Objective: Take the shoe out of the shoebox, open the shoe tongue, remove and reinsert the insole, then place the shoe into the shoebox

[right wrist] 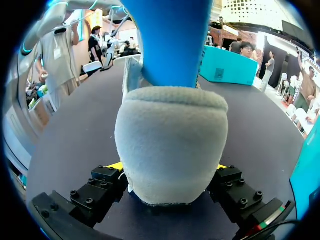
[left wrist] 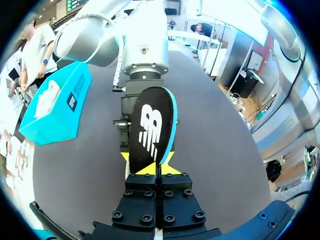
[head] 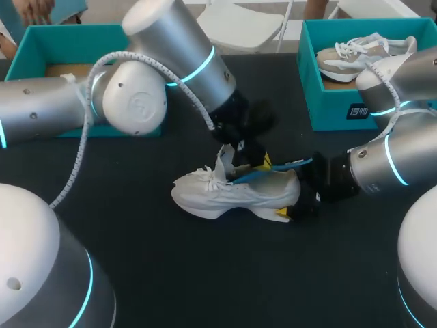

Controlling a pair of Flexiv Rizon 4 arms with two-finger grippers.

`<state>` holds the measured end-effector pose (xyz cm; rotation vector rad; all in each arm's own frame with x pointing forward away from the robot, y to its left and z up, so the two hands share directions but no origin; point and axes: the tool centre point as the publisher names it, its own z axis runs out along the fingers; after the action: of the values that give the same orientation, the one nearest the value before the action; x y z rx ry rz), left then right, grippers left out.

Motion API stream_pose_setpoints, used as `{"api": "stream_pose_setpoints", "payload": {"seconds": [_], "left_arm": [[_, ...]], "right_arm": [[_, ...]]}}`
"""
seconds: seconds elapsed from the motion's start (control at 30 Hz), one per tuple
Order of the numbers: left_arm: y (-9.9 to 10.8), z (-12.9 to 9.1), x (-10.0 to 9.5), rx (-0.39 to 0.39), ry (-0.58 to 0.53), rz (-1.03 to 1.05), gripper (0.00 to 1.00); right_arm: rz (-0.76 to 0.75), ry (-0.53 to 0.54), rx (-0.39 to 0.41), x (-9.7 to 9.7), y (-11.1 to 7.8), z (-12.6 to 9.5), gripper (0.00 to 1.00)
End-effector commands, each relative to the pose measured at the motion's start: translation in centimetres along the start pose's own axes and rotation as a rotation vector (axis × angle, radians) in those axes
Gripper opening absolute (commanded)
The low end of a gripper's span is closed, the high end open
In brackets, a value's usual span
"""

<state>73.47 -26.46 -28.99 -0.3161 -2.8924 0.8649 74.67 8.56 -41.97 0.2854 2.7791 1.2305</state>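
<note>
Heel held fast
The right gripper (right wrist: 169,169) clamps the grey shoe (right wrist: 170,135) by its heel; a blue insole (right wrist: 167,40) juts from it.

The left arm (head: 136,102) and right arm (head: 399,160) are thick brushed-silver cylinders with rounded caps, each joint ringed by a thin glowing cyan band, turning black at the wrists. A white braided cable (head: 80,143) loops along the outside of the left arm. The left gripper (left wrist: 150,167) and right gripper (right wrist: 167,167) have blocky black finger mounts studded with round black screws, ending in bright yellow tips.
</note>
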Motion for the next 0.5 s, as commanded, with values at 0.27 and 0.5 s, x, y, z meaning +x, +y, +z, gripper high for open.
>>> {"api": "stream_pose_setpoints", "payload": {"seconds": [0.27, 0.5], "left_arm": [[0.1, 2.1, 0.2, -0.009, -0.043, -0.022, 0.23], [0.0, 1.1, 1.7, 0.007, -0.23, -0.032, 0.38]], "right_arm": [[-0.002, 0.988, -0.006, -0.3, -1.1, 0.9, 0.0], [-0.002, 0.988, -0.006, -0.3, -1.1, 0.9, 0.0]]}}
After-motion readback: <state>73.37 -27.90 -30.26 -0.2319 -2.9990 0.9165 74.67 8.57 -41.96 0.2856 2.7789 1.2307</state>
